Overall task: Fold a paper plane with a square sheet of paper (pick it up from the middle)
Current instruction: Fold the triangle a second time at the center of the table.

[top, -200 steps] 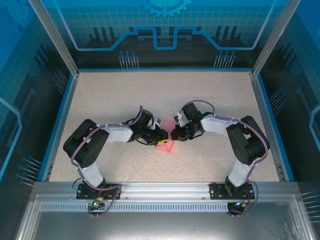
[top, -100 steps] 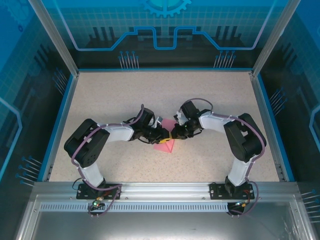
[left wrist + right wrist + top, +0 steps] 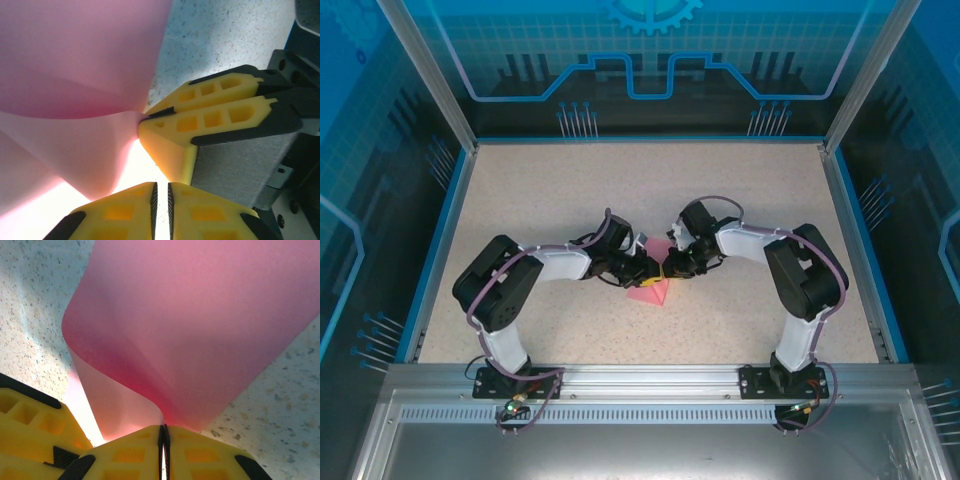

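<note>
The square sheet of paper (image 3: 648,291) is pink-red and bent into a curl between the two grippers at the table's middle. My right gripper (image 3: 163,427) is shut on one edge of the sheet (image 3: 200,315), which rises and curves over from the pinch. In the left wrist view the right gripper's yellow fingers (image 3: 210,117) clamp the paper (image 3: 75,75) at a point. My left gripper (image 3: 161,184) sits just beside that pinch, jaws drawn close with a thin slit of light between them and no paper inside. From above, the left gripper (image 3: 649,272) and right gripper (image 3: 666,269) nearly touch.
The speckled beige table (image 3: 540,190) is ringed by a blue rim and aluminium posts (image 3: 430,80). A metal rail (image 3: 640,380) carrying both arm bases runs along the near edge.
The left gripper's jaws have narrowed to a thin slit. Both arms have edged slightly closer over the paper. The right gripper has kept its pinch on the sheet.
</note>
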Robot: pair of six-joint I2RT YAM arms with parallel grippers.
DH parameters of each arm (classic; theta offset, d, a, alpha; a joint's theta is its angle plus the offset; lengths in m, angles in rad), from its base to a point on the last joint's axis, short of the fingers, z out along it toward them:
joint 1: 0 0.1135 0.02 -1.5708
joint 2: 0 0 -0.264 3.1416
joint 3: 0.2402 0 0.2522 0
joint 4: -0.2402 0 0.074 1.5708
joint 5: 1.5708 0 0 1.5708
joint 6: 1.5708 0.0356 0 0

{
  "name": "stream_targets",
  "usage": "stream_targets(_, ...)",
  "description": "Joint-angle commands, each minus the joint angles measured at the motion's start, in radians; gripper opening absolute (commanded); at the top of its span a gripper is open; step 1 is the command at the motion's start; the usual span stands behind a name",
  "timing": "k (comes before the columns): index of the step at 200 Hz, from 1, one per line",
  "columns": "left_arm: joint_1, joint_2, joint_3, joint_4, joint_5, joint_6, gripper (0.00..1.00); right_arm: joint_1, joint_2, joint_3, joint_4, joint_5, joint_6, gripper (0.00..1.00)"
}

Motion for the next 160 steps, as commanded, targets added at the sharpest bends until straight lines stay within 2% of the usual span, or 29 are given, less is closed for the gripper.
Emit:
stream_targets(1, -0.008, 0.019, 0.03, -0.034, -0.014, 0.022, 0.16, -0.004, 0.022, 0.028, -0.028, 0.005, -0.02, 0.12)
stream_targets(160, -0.011, 0.053, 0.037, -0.062, -0.028, 0.02, 0.12, -0.004, 0.05, 0.039, -0.039, 0.017, -0.032, 0.12)
